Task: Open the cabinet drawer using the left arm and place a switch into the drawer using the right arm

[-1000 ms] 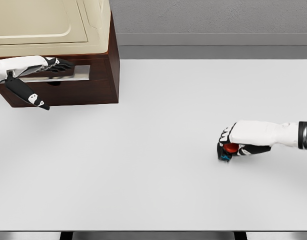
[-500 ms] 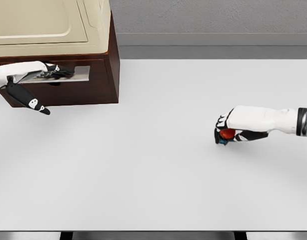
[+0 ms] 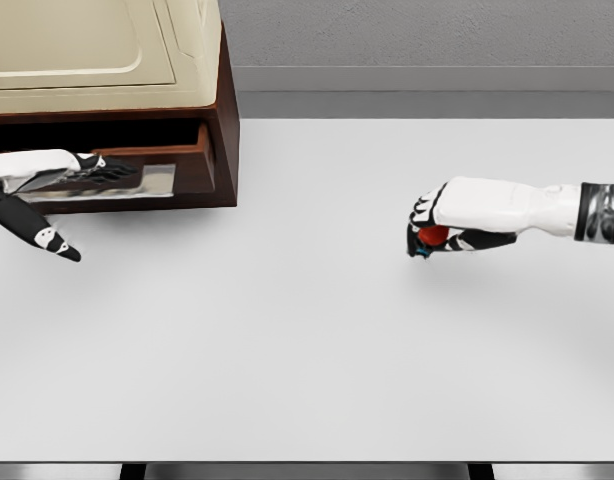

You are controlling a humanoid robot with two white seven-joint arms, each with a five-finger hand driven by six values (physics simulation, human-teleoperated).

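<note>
**Drawer pulled partly out, switch lifted and carried toward the cabinet**

Since the earlier frames, the drawer point(image 3: 172, 165) has been drawn out of the cabinet point(image 3: 225, 120), so that a dark gap is now seen above its front, and the right hand point(image 3: 439, 230) has been moved away from the worktop's right edge, toward its far left corner.

At the worktop's far left corner the left hand point(image 3: 82, 168) is laid along the metal handle point(image 3: 152, 180) of the drawer. Its fingers point(image 3: 112, 166) are stretched along the handle, and the thumb is spread away below; a firm grip cannot be confirmed. This pose is probably kept so that the drawer can be pulled further.

The switch point(image 3: 432, 236), red with a small blue part, is held inside the curled fingers of the right hand, right of the worktop's point(image 3: 307, 350) middle and well apart from the cabinet. A soft shadow under the hand suggests that it is carried clear of the surface, so that nothing is dragged.

The opening appears already wide enough for the switch.
</note>
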